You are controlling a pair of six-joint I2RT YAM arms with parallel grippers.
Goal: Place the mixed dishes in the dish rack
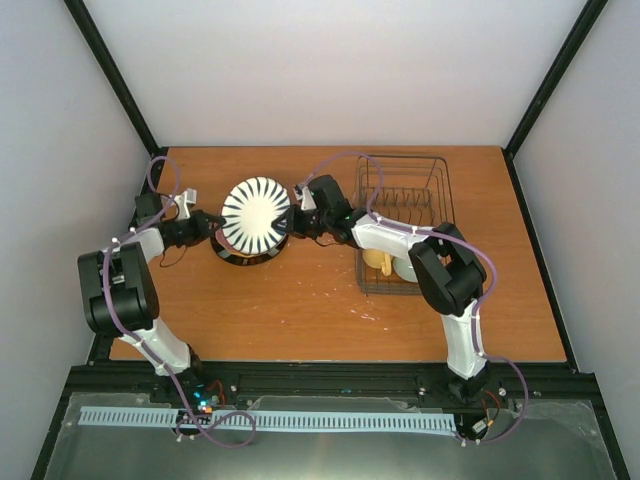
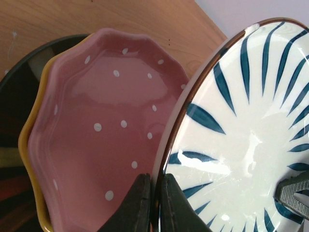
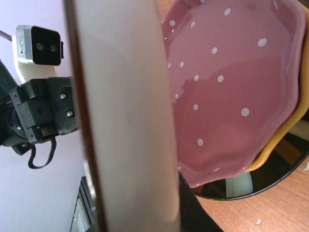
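The white plate with dark radial stripes [image 1: 256,216] is held tilted on edge above the plate stack. My left gripper [image 1: 213,231] is shut on its left rim, the fingers [image 2: 135,208] pinching the edge. My right gripper [image 1: 291,222] grips the opposite rim; one finger [image 3: 200,212] presses the cream underside [image 3: 125,116] and the other pad [image 2: 295,194] lies on the striped face [image 2: 241,130]. Below lie a pink white-dotted plate [image 2: 106,130], an orange-yellow plate [image 2: 30,140] and a dark plate [image 1: 243,257]. The dish rack [image 1: 432,196] holds the yellow mug [image 1: 378,260] and the mint bowl [image 1: 406,268].
The rack stands right of the plate stack, its far half showing bare wire dividers [image 1: 400,200]. The left wrist camera [image 3: 39,46] shows beyond the plate in the right wrist view. Black frame posts rise at the back corners.
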